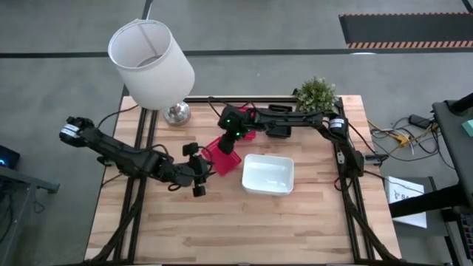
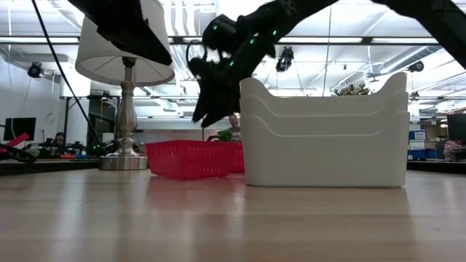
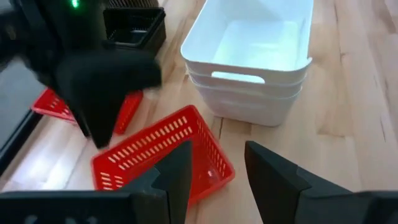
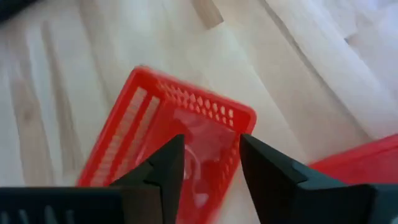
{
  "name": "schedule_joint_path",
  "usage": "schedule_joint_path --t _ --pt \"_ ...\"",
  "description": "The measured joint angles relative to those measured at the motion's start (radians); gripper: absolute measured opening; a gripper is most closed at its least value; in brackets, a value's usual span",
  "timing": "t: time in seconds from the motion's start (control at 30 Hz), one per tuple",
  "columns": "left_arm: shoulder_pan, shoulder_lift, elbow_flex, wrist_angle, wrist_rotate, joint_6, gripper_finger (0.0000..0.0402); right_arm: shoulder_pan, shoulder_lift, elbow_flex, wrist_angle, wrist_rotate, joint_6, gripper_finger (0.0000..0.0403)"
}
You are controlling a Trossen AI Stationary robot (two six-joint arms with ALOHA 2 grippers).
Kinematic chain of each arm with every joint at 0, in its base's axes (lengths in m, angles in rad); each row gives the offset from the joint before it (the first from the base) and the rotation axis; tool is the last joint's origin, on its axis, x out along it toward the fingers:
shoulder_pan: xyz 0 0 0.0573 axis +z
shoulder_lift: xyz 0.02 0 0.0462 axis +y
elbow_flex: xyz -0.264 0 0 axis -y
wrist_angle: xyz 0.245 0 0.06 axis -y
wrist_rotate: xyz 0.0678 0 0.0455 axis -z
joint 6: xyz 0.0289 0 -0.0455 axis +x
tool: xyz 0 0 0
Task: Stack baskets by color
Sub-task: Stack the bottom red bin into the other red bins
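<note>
A red basket (image 3: 163,155) lies on the wood left of the nested stack of white baskets (image 1: 267,174), which also shows in the low view (image 2: 324,135). My right gripper (image 4: 211,146) hangs open just above this red basket (image 4: 177,140), clear of it in the low view (image 2: 205,113). A second red basket (image 3: 127,107) sits behind it, partly hidden by that gripper. A black basket (image 3: 134,28) stands farther back. My left gripper (image 3: 216,155) is open, hovering at the near-left of the red basket (image 1: 201,171) with nothing between its fingers.
A lamp with a white shade (image 1: 151,63) stands at the far left, its metal base (image 1: 176,112) on the table. A potted green plant (image 1: 316,92) sits at the far right corner. Bare wood stretches along the near edge (image 1: 236,236).
</note>
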Motion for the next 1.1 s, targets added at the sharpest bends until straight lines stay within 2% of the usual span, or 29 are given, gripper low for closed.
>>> schedule_joint_path --t 0.17,0.27,0.53,0.77,0.93,1.1 --pt "0.002 0.072 0.0 0.082 0.0 -0.005 0.0131 0.0 -0.143 -0.005 -0.104 0.014 -0.199 0.0156" --pt "0.008 0.134 0.022 0.113 0.005 -0.014 0.0131 0.012 -0.262 -0.069 -0.113 0.02 -0.259 0.015" --pt "0.061 0.291 0.096 0.14 0.096 -0.058 0.0131 0.093 -0.645 -0.498 0.083 0.037 -0.349 0.0125" --pt "0.111 0.384 0.121 0.15 0.134 -0.079 0.0136 0.219 -0.889 -0.83 0.333 0.034 -0.486 0.0107" --pt "0.135 0.396 0.112 0.15 0.14 -0.124 0.0173 0.27 -1.023 -0.997 0.439 0.038 -0.534 0.0098" --pt "0.162 0.416 0.107 0.144 0.131 -0.144 0.0222 0.27 -1.156 -1.12 0.552 0.05 -0.542 0.0093"
